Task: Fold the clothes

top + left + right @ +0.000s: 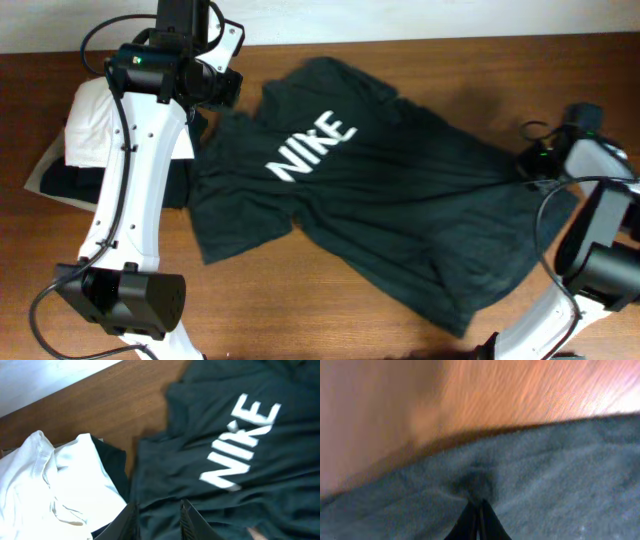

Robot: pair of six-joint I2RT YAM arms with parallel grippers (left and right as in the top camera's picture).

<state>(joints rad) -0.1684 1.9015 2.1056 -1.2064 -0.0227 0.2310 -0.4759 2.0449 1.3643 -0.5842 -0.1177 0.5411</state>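
Jaws of the right gripper (476, 512) are clamped on a pucker of the T-shirt (400, 190). Those of the left gripper (157, 517) are held apart over its fabric, their bases cut off. 1 T-shirt is spread crumpled on the table (300, 310). 1 white garment (90, 125) is seen beside it, partly hidden.

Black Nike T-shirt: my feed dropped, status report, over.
Left gripper open above black soft short-sleeved T-shirt, rumpled, unfolded. Right gripper shut on its edge. Folded white garment beside the shirt, near left gripper.
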